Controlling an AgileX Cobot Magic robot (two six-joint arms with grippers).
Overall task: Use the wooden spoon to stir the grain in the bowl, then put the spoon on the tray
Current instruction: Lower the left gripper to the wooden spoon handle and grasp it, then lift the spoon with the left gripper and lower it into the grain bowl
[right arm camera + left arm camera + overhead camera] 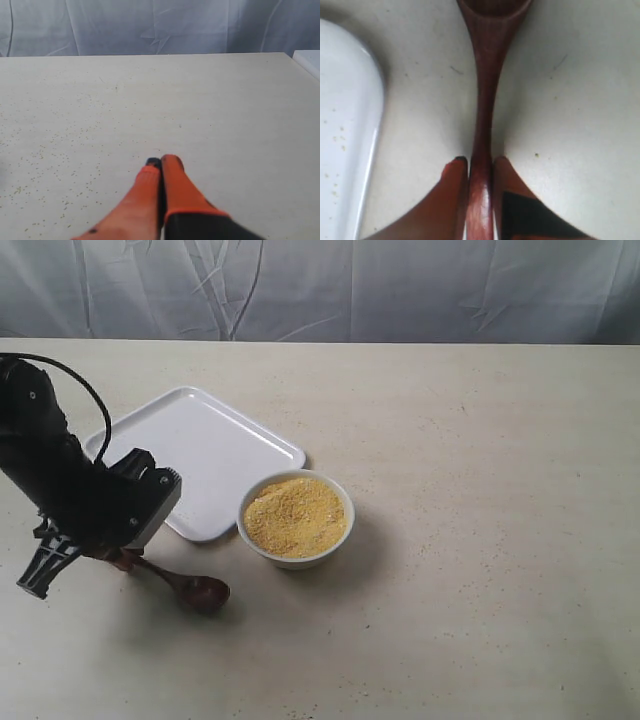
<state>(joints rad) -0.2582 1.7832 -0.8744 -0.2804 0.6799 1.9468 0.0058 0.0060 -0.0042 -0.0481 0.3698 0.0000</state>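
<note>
I see the wooden spoon (pixel 190 588) as dark, glossy reddish-brown, its slim handle widening to an oval end. In the exterior view it lies low over the worktop (pixel 480 490), in front of the tray (pixel 200 450) and to the left of the bowl (pixel 298 556). I cannot tell whether that end touches the surface. The bowl, filled nearly to its rim with yellow-gold grain (pixel 295 516), sits just beside the tray's near edge. The worktop stretches wide to the right of the bowl. My left pincer (pixel 125 560) is clenched on the spoon's handle, with a finger (pixel 454 175) pressed on each side. My right pincer (pixel 161 162) is clamped together on nothing, over worktop speckled with stray grains.
</note>
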